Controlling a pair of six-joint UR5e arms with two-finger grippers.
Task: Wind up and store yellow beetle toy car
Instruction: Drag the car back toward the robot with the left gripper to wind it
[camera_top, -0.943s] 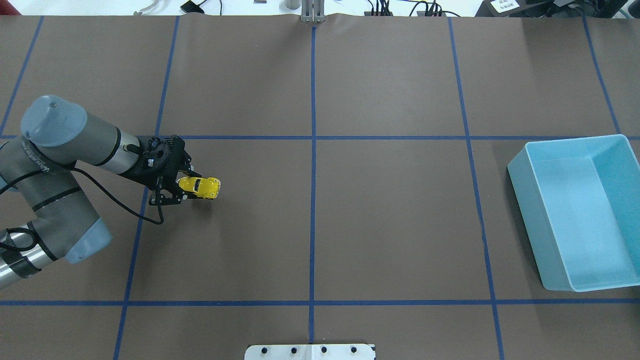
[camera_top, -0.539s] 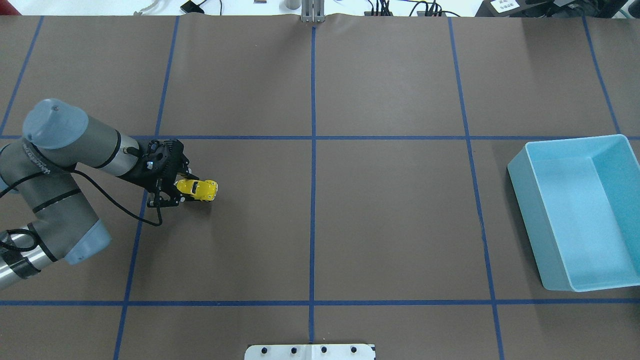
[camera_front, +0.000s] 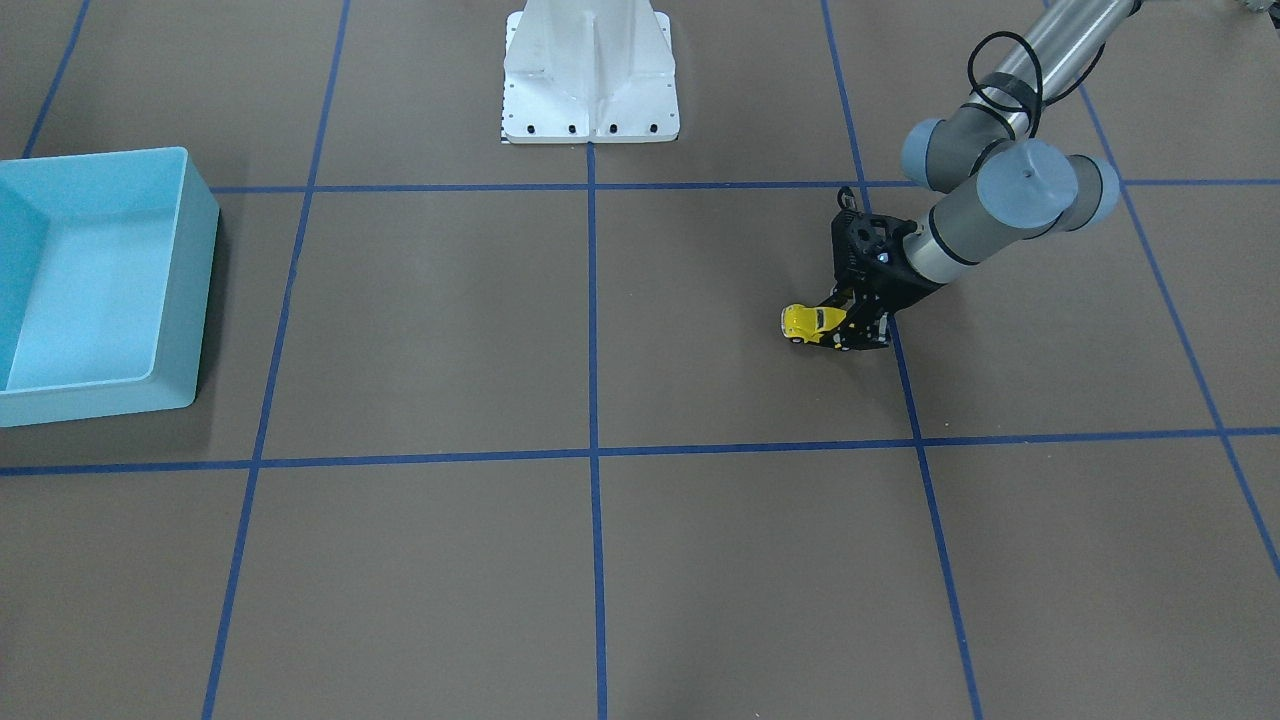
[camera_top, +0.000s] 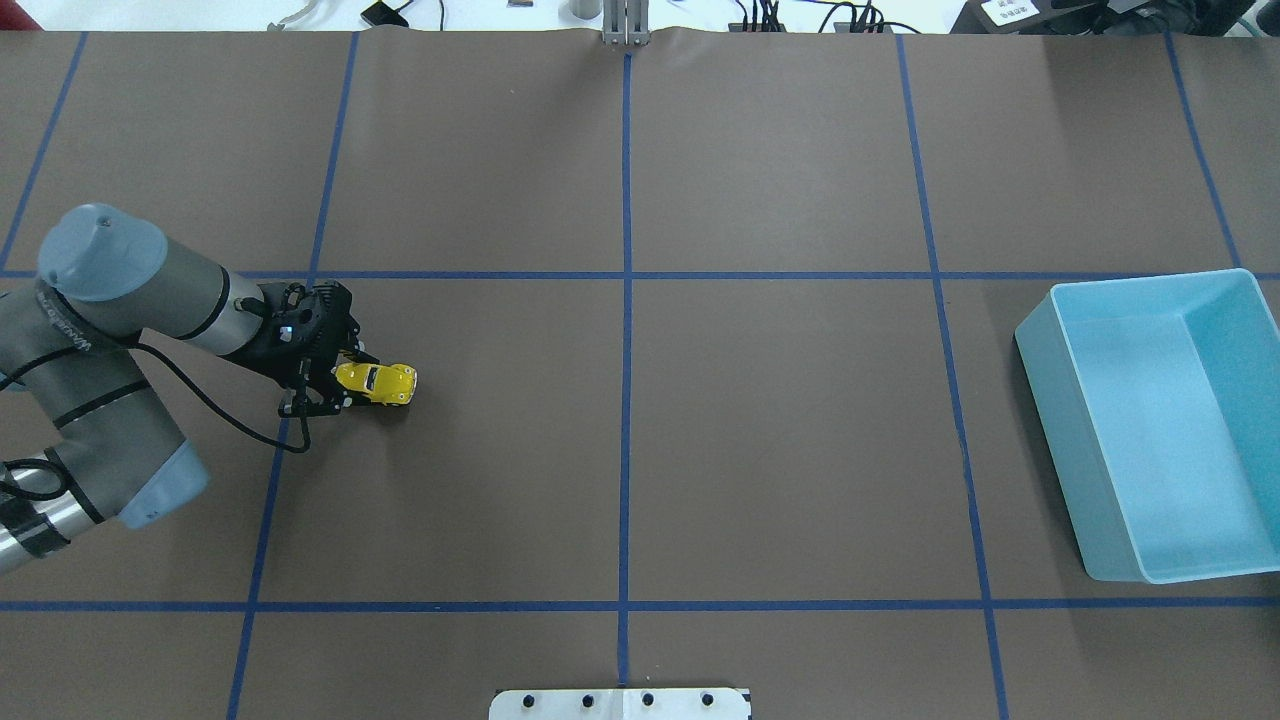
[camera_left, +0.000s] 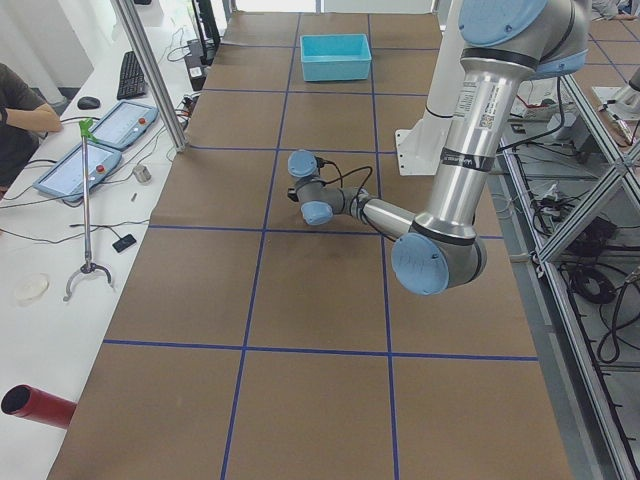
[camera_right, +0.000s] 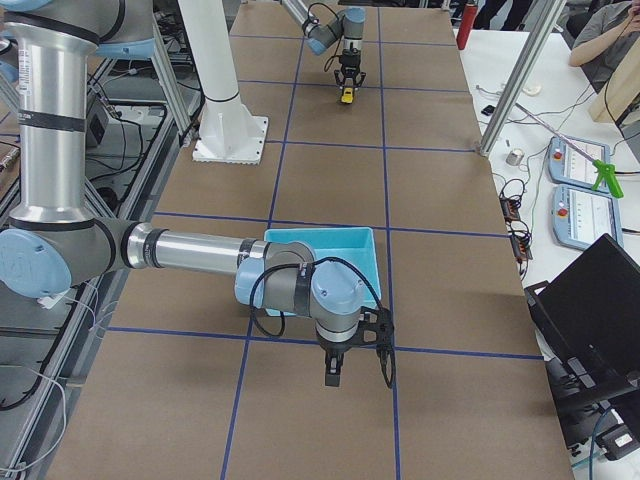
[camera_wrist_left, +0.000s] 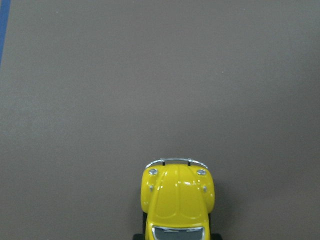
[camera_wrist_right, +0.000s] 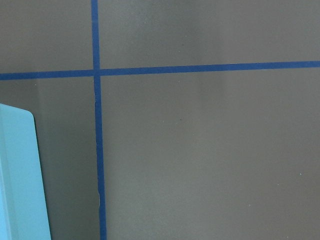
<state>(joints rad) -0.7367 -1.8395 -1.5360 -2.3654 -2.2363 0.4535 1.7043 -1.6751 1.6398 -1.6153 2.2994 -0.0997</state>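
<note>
The yellow beetle toy car (camera_top: 379, 383) sits low on the brown table on my left side, nose pointing toward the table's middle. My left gripper (camera_top: 343, 386) is shut on its rear. The front view shows the car (camera_front: 806, 322) sticking out of the gripper (camera_front: 856, 331). The left wrist view shows the car's hood and bumper (camera_wrist_left: 177, 197) at the bottom edge. The right view shows the car (camera_right: 346, 97) far off. The light blue bin (camera_top: 1058, 440) stands empty at the far right. My right gripper (camera_right: 335, 372) hangs beside the bin (camera_right: 322, 252); I cannot tell if it is open or shut.
Blue tape lines (camera_top: 626, 330) divide the brown table into squares. A white mount plate (camera_front: 590, 75) sits at the robot's base. The bin's corner (camera_wrist_right: 20, 175) shows in the right wrist view. Operators' desks with tablets (camera_left: 95, 145) lie beyond the table's far edge.
My left gripper has drawn back to the left with the car in it, by about a car's half length. The bin has not moved.
</note>
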